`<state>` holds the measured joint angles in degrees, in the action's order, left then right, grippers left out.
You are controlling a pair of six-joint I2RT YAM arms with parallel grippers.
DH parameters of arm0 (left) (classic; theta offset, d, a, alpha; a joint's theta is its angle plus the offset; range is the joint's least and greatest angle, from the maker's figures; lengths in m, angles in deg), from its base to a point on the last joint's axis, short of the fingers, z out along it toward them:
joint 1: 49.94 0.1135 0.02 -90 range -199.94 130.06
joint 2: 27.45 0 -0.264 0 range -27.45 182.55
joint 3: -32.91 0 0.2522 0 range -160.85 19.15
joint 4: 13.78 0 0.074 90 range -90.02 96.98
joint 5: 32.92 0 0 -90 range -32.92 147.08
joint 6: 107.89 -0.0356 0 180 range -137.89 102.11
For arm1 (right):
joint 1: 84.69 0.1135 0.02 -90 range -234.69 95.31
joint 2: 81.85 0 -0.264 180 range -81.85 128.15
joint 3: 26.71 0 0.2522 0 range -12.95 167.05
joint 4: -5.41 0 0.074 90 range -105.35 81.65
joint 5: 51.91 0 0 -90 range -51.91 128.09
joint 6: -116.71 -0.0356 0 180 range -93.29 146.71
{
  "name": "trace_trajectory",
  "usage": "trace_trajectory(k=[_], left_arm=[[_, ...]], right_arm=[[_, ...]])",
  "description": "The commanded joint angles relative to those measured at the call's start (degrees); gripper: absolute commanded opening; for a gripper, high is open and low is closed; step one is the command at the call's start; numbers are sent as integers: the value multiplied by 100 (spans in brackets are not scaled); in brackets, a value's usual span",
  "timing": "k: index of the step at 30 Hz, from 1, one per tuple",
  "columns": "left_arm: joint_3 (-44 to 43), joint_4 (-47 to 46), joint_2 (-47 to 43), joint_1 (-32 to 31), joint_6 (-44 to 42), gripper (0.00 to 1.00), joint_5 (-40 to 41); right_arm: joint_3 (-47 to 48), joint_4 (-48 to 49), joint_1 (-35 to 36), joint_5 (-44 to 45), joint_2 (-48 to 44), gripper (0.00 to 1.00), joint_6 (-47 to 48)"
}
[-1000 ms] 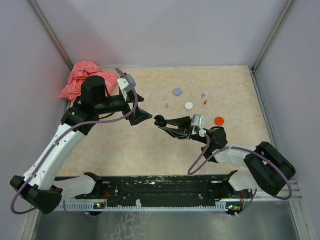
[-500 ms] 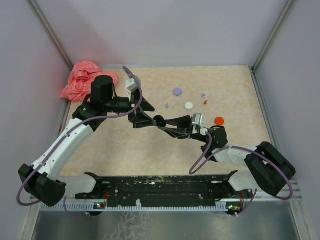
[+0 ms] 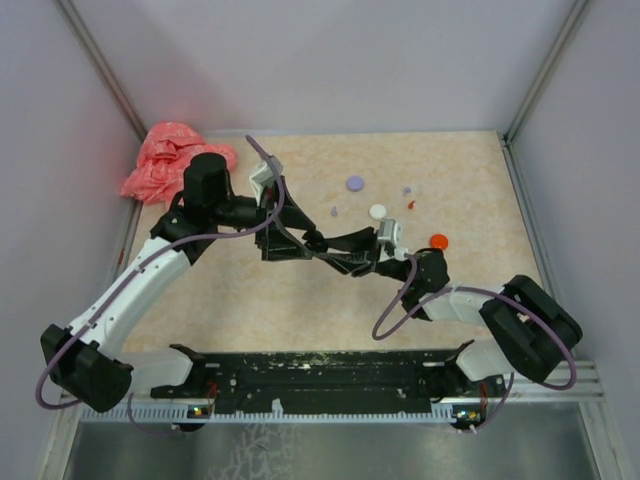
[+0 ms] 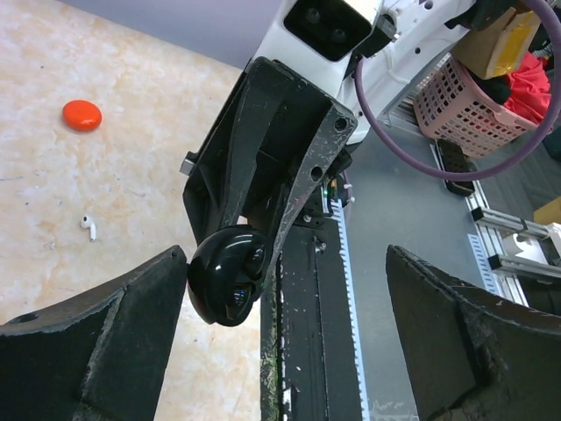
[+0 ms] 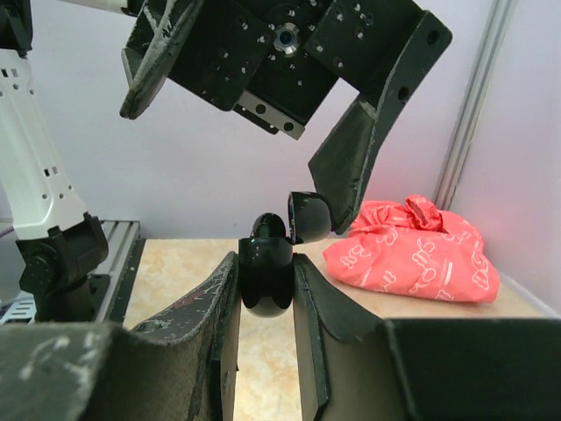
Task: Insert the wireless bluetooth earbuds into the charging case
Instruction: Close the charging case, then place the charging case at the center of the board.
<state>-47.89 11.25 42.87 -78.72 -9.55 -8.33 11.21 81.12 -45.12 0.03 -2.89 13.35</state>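
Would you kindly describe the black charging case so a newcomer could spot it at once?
Start at the beige table, near its middle. There the right gripper is shut on the black charging case. Unlike the flat coloured discs lying nearby, it is glossy, rounded and has its lid open.

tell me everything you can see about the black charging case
The black charging case is a small, rounded, glossy shell that looks like plastic. Its hinged lid stands open, tilted to one side. The right gripper is shut on its body, a finger on each side, holding it above the table. The left gripper brackets it with open jaws; one finger sits very near the lid, contact unclear.
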Motion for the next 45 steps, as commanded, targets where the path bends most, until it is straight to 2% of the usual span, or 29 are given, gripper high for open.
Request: trace_trajectory(k=[1, 11, 15, 20, 23, 27, 32, 37, 45], left_arm=[[12, -281, -200, -23, 54, 96, -417], [42, -167, -247, -21, -39, 95, -528], [-36, 166, -307, -10, -324, 96, -145], [-109, 649, -405, -5, -657, 99, 1585], [29, 681, -427, -5, -701, 100, 2792], [379, 525, -458, -6, -674, 100, 4440], [782, 219, -502, 0, -676, 100, 5885], [1161, -23, -662, 0, -768, 100, 6876], [1494, -179, -1009, 19, -824, 100, 7409]], right_arm=[[197, 447, -71, 244, 22, 0, -199], [216, 214, -151, 364, 69, 0, -316], [222, -43, -167, 466, 63, 0, -339], [203, -1109, -182, 735, -130, 0, -500], [255, -2584, -185, 1040, -340, 0, -643], [231, -3934, -182, 1330, -613, 0, -807], [485, -5752, -186, 1539, -693, 0, -1025], [696, -6787, -174, 1555, -463, 0, -1434], [1281, -7753, 124, 1599, 503, 1, -1946]])
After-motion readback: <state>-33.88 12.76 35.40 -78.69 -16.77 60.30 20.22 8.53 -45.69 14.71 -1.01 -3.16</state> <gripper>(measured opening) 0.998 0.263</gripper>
